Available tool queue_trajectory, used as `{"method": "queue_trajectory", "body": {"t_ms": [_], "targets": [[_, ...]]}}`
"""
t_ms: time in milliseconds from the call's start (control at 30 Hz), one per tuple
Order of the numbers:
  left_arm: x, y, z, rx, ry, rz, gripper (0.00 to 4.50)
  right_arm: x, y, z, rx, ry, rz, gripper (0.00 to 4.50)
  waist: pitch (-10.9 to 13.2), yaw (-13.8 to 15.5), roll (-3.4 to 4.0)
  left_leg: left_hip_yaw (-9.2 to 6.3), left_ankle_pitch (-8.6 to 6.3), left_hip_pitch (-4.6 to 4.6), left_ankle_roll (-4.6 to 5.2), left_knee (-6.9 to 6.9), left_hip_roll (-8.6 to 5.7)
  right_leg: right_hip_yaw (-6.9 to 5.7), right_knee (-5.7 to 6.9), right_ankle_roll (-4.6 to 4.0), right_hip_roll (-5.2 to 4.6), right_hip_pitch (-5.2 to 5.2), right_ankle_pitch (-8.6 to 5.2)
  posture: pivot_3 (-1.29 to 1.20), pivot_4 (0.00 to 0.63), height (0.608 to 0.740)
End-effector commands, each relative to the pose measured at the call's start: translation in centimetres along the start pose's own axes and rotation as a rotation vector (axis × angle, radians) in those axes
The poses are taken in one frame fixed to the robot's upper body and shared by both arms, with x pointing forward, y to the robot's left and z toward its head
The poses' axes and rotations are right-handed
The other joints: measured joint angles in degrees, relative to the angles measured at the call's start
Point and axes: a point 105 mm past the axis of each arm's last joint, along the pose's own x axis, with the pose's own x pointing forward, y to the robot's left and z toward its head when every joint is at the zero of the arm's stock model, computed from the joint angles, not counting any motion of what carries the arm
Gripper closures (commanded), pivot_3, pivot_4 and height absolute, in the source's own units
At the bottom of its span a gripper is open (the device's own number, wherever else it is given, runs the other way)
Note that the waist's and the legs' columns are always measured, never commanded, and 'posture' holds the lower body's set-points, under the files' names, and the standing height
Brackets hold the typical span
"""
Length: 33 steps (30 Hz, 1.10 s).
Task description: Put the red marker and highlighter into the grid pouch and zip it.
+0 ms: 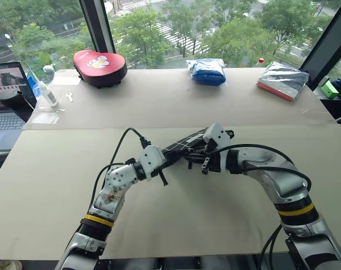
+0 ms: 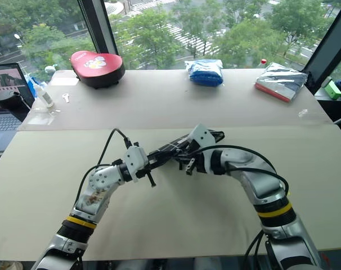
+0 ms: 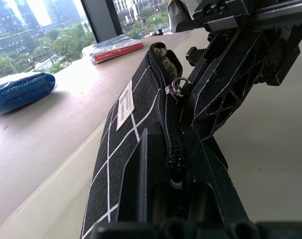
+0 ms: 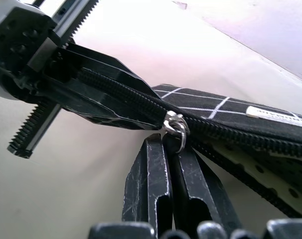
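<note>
Beyond the window, trees are seen; the pale tabletop [image 1: 63, 185] carries little near its middle. The grid pouch [image 3: 122, 144] is held up over the tabletop's centre, soft fabric that would sag if unsupported. Its near end is clamped by the left gripper [image 3: 172, 164]. The right gripper [image 4: 167, 157], jaws together, is pinched at the small metal zipper pull [image 4: 175, 127], judged the proper hold.
</note>
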Motion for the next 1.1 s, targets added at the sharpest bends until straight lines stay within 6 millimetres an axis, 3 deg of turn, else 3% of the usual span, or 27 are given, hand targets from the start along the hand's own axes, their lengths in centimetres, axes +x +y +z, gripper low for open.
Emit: {"method": "queue_trajectory", "body": {"t_ms": [33,233,467,667,767,900,1000,1100], "targets": [[0.2,0.3,1.1,0.031,-0.042,0.005,4.50,-0.8,0.0,1.0,-0.033,-0.043,-0.008,4.46,0.0,0.0,0.00,0.00,0.00,0.00,0.00,0.00,0.00,0.00,0.00,0.00,0.00,0.00,0.00,0.00,0.150,0.740],[0.1,0.3,1.1,0.033,-0.039,0.007,4.50,-2.5,-1.3,-0.1,-0.035,0.018,-0.066,4.46,0.0,0.1,0.00,0.00,0.00,0.00,0.00,0.00,-0.01,0.00,0.00,0.00,0.00,0.00,0.00,0.00,0.150,0.740],[-0.1,0.3,1.1,0.034,-0.037,0.010,4.50,-8.6,-5.9,-2.3,-0.131,0.212,-0.251,4.46,0.0,0.2,0.00,0.01,-0.03,-0.02,0.05,0.00,-0.01,-0.01,-0.05,0.00,-0.02,0.03,0.00,0.00,0.150,0.740],[-0.2,0.3,1.1,0.035,-0.034,0.011,4.50,-12.2,-8.4,-3.0,-0.190,0.315,-0.321,4.46,0.0,0.1,-0.01,0.03,-0.04,-0.01,0.06,0.00,0.02,-0.01,-0.05,0.00,-0.01,0.04,0.00,0.00,0.150,0.740],[-0.3,0.3,1.1,0.036,-0.032,0.011,4.50,-12.7,-9.3,-3.1,-0.193,0.315,-0.356,4.46,0.0,0.0,-0.01,0.03,-0.04,-0.01,0.06,0.00,0.03,0.01,-0.05,0.00,-0.01,0.04,0.00,0.00,0.150,0.740],[-0.3,0.4,1.0,0.037,-0.031,0.009,4.50,-10.8,-9.1,-3.1,-0.120,0.221,-0.347,4.46,0.0,0.0,-0.02,0.03,-0.04,-0.01,0.06,0.00,0.05,0.03,-0.06,0.00,0.00,0.05,0.00,0.00,0.150,0.740],[-0.1,0.5,1.1,0.038,-0.034,0.008,4.50,-9.9,-7.8,-3.8,-0.083,0.193,-0.273,3.53,0.0,0.1,-0.02,0.03,-0.03,-0.03,0.06,0.00,0.04,0.05,-0.04,0.00,-0.01,0.03,0.00,0.00,0.150,0.740],[-0.1,0.5,1.2,0.038,-0.038,0.006,4.50,-10.2,-6.4,-4.4,-0.027,0.193,-0.206,2.46,0.0,0.5,-0.02,0.03,-0.02,-0.04,0.04,0.00,0.02,0.03,-0.06,0.00,-0.04,0.04,0.00,0.00,0.150,0.740]]}}
